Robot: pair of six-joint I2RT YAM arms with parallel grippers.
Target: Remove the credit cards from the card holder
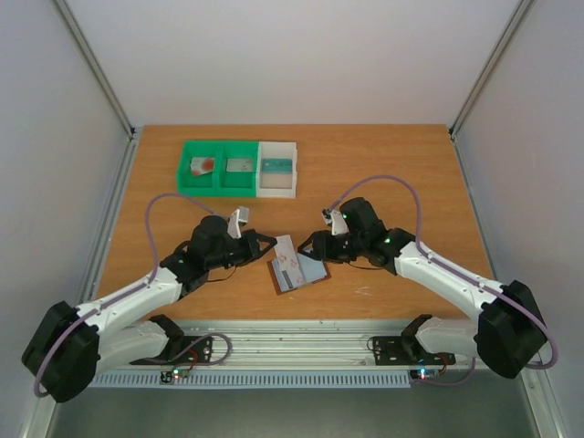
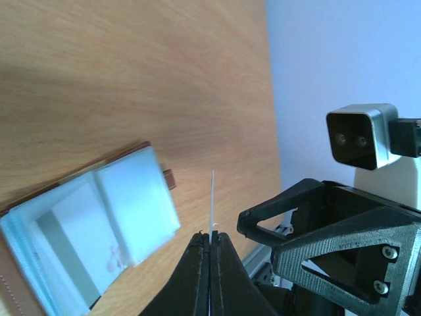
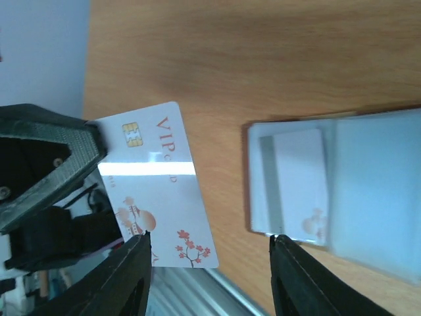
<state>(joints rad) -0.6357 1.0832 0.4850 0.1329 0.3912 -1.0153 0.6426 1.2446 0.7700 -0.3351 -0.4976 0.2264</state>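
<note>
The card holder (image 1: 310, 271) lies open on the table between the two arms, a brown wallet with blue-grey lining (image 3: 342, 191) (image 2: 92, 230). A pale card (image 3: 299, 178) sits in one of its pockets. My left gripper (image 1: 271, 243) (image 2: 210, 240) is shut on the edge of a white credit card (image 3: 158, 184) printed with "VIP" and red blossoms. It holds this card above the left part of the holder, and the left wrist view shows the card edge-on (image 2: 212, 197). My right gripper (image 1: 315, 248) (image 3: 214, 263) is open with nothing between its fingers, well above the holder.
A green two-compartment bin (image 1: 219, 151) and a white bin (image 1: 277, 190) stand side by side at the back of the table, each compartment holding a card. The metal rail runs along the table's near edge (image 1: 301, 342).
</note>
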